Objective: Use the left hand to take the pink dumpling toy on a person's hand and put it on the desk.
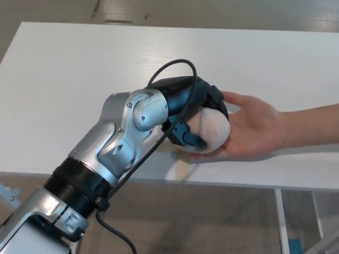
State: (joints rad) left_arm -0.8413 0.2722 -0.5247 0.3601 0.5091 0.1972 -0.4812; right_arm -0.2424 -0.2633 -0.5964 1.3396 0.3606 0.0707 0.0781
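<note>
A pale pink dumpling toy [211,132] rests on a person's open palm [253,127], which reaches in from the right over the white desk [79,69]. My left hand [193,108] covers the toy's left and top side, with black fingers [186,136] curled around it. The toy still lies against the palm. My silver left forearm [114,140] stretches from the lower left, a black cable looping over the wrist. The right hand does not show.
The desk's front edge [238,185] runs across the lower picture, with floor and a white frame leg [280,222] below it. The person's forearm [312,124] lies over the desk's right side.
</note>
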